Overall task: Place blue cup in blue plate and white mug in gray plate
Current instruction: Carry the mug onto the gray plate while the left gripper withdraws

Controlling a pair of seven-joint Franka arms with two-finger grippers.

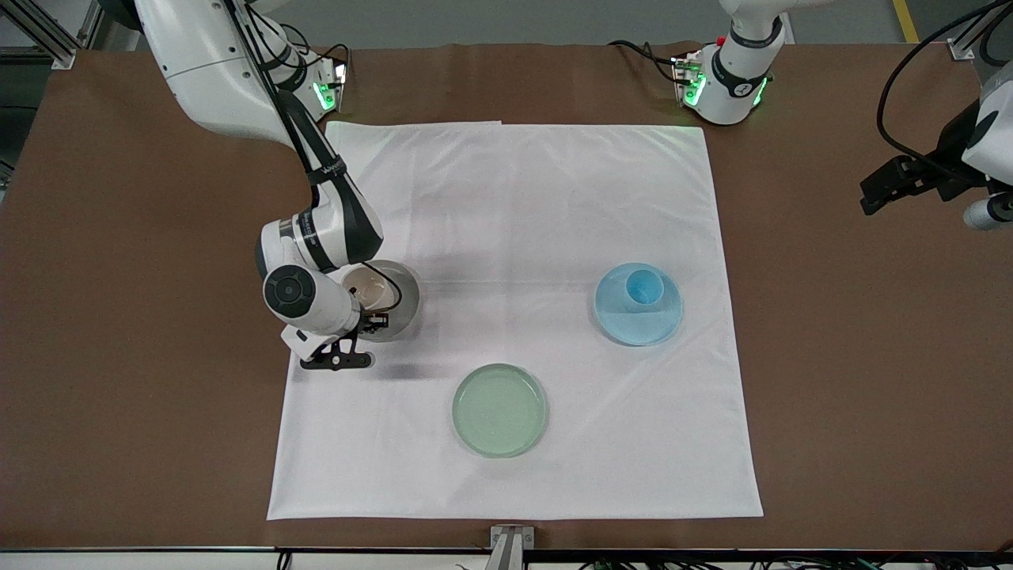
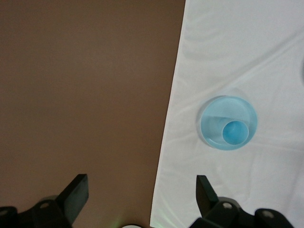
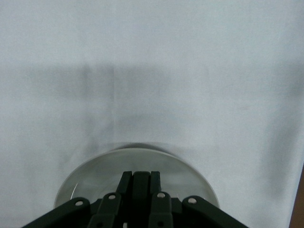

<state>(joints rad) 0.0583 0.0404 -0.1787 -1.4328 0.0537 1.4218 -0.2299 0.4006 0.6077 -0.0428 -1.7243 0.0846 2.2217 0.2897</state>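
the right end effector [image 1: 372, 320] is pinching the white mug [image 1: 370, 290] by its handle over the gray plate [image 1: 401, 305]; releasing off-centre risks tipping it. blue cup [image 1: 644, 286] is sitting in blue plate [image 1: 638, 304]; the left end effector [image 2: 141, 199], spread wide and empty, is still moving.

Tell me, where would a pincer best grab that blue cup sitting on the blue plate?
Probably by its rim, coming straight down from above. The blue cup stands upright and open-topped on the blue plate, has no handle, and is narrow enough to fit between two fingers. The plate's low rim would hinder a low sideways approach.
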